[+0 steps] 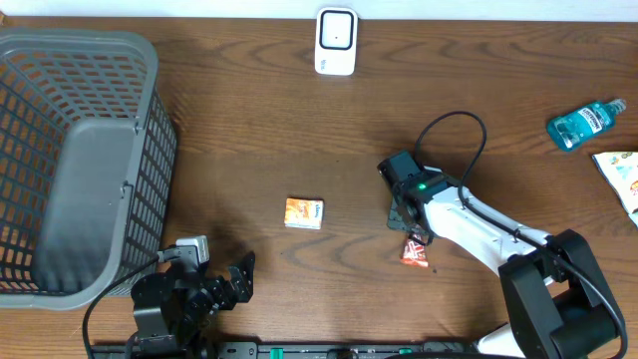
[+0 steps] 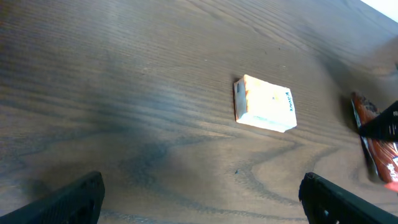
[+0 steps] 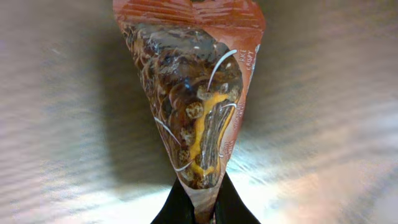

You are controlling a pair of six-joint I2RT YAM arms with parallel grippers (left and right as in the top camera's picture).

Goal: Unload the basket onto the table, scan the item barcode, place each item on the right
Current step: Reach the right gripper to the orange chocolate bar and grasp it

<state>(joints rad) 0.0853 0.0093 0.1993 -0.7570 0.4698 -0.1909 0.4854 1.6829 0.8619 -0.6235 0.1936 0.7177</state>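
Wooden table (image 1: 259, 120), snack packet (image 1: 415, 255) at four o'clock. I find my right gripper (image 3: 198, 208) clamped on its end, left gripper (image 1: 242, 271) wide apart. I advise lifting level, presenting each face to the scanner (image 1: 336, 42) at twelve.

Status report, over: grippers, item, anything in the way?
Left gripper open, empty. Right gripper shut on snack bar. Orange box off to the side; nothing between bar and white scanner.

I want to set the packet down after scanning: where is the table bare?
Bare between the basket and the small orange box, and between the scanner and the mouthwash bottle. Crowded around the right end effector, shut on the snack packet.
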